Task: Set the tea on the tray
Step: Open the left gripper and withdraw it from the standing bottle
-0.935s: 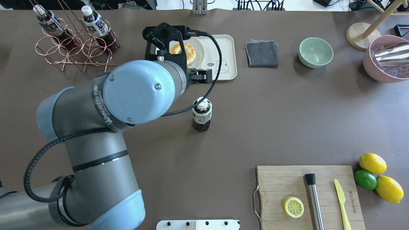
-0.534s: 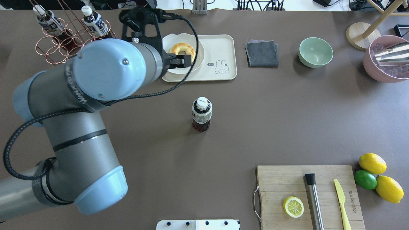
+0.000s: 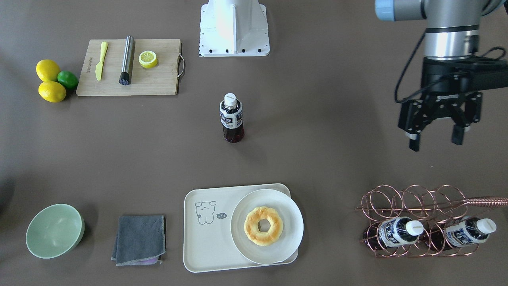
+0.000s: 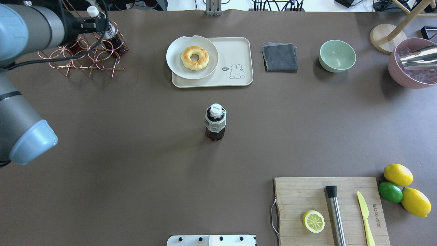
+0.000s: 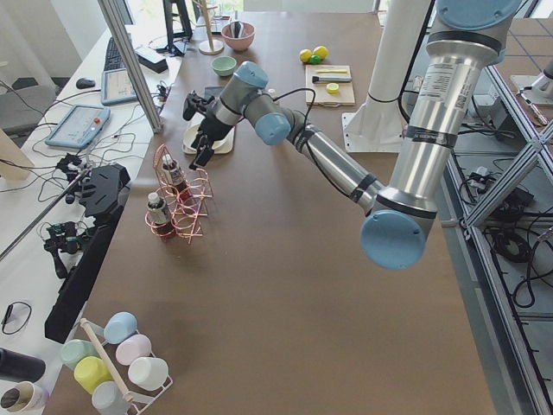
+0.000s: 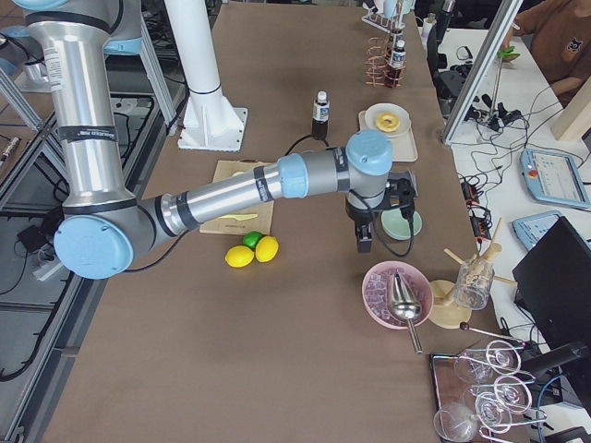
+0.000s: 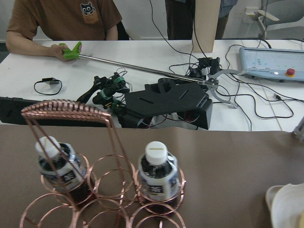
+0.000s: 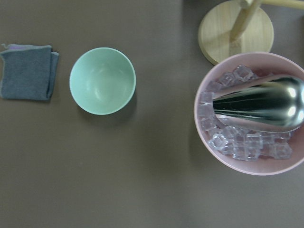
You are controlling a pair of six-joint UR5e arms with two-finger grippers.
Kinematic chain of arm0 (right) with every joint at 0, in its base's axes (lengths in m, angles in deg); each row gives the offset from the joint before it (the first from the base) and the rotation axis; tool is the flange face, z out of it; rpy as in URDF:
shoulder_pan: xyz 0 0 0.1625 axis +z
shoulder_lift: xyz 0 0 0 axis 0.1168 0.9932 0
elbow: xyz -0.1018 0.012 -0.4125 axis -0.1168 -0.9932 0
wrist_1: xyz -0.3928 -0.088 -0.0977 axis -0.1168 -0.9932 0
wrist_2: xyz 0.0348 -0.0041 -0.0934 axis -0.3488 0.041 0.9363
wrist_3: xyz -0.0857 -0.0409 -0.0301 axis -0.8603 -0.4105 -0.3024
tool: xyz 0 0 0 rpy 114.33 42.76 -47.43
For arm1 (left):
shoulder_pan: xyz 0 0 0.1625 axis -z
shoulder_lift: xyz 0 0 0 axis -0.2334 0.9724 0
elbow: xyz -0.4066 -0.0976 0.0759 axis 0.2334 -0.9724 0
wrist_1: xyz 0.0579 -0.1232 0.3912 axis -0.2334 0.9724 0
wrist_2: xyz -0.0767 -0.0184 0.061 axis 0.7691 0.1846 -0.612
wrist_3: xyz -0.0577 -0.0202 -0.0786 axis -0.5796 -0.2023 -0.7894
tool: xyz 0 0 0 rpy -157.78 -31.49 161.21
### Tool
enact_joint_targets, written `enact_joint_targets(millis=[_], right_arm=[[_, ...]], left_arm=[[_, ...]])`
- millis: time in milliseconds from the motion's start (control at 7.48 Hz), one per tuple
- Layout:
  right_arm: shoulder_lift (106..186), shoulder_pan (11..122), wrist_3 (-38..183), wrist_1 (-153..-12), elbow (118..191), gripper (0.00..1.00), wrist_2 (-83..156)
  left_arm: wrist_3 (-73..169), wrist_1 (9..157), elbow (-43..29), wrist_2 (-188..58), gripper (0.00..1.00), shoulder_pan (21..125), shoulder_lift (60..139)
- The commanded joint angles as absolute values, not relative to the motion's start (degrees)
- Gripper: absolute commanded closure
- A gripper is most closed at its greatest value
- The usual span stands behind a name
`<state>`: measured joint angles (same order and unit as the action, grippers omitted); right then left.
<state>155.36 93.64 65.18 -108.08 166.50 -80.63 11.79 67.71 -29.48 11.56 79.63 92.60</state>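
Tea upright (far from table edges), tray apart, left gripper wide, right gripper unclear

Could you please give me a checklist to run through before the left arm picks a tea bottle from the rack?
1. Left gripper open: ok.
2. Left gripper empty: ok.
3. Tea bottle nearer the tray capped, upright: ok.
4. Left gripper centred over that bottle: cannot tell.
5. Tray has bare space beside the plate: ok.
6. Right gripper well clear of the bottles: ok.
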Motion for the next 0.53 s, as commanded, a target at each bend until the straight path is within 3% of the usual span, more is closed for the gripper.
enact_joint_targets(millis=[0, 401], right_arm=[[143.0, 88.4, 70.3, -119.3, 168.0, 0.0, -80.1], [127.7, 77.7, 90.9, -125.5, 168.0, 0.0, -76.4]], left_arm=[[37.3, 66.8, -18.2, 22.2, 0.03, 95.4, 87.3], [42.5, 67.5, -14.9, 27.6, 0.03, 99.9, 85.1]])
